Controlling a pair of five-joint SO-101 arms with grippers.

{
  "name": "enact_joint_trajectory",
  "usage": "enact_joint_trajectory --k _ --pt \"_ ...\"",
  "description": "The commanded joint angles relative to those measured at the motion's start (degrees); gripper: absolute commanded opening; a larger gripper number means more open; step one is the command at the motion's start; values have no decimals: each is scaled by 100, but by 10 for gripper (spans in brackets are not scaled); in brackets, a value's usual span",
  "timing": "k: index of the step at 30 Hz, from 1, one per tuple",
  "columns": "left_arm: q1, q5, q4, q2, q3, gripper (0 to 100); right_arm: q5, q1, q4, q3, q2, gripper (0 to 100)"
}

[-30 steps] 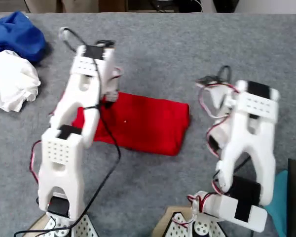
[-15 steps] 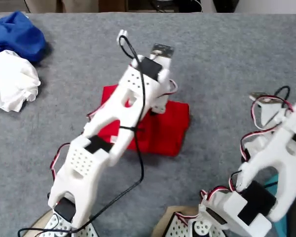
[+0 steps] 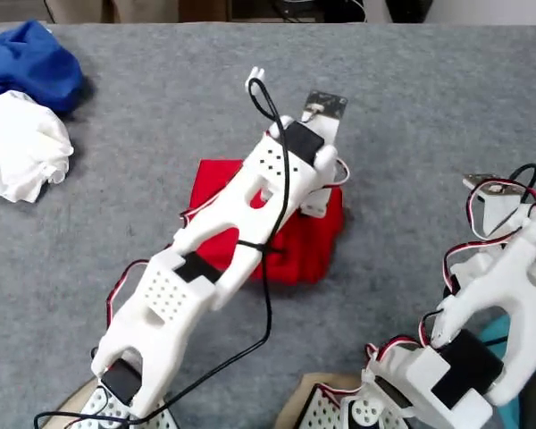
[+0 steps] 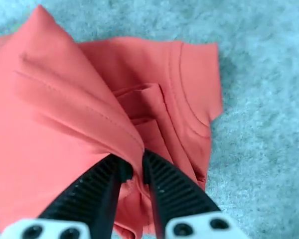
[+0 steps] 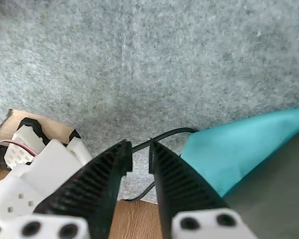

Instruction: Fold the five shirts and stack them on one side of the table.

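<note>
The red shirt (image 3: 219,192) lies partly folded in the middle of the grey table (image 3: 411,98). My left arm (image 3: 250,206) stretches across it, its wrist over the shirt's right end. In the left wrist view my left gripper (image 4: 133,165) is shut on a raised fold of the red shirt (image 4: 65,104), whose sleeve (image 4: 189,94) lies beyond on the table. My right arm (image 3: 509,268) stands drawn back at the right. My right gripper (image 5: 139,152) hangs slightly open over bare grey cloth with nothing between its fingers, beside a teal shirt (image 5: 239,152).
A crumpled blue shirt (image 3: 27,58) and a crumpled white shirt (image 3: 22,147) lie at the far left. The teal shirt (image 3: 500,335) sits at the front right edge, next to the right arm's base. Cables run along both arms.
My left arm has swung from the shirt's left end over to its right end, pulling the red cloth across itself. The right arm has drawn back toward the right edge.
</note>
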Motion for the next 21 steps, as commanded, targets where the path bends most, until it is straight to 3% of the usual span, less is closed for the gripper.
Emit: enact_joint_trajectory --k 1,17,21 --pt "123 44 -79 13 -255 19 70 40 62 -22 -13 83" --pt "422 26 -220 101 -809 22 70 40 44 -31 -13 58" --pt "413 53 -123 101 -818 133 62 40 44 -31 -13 58"
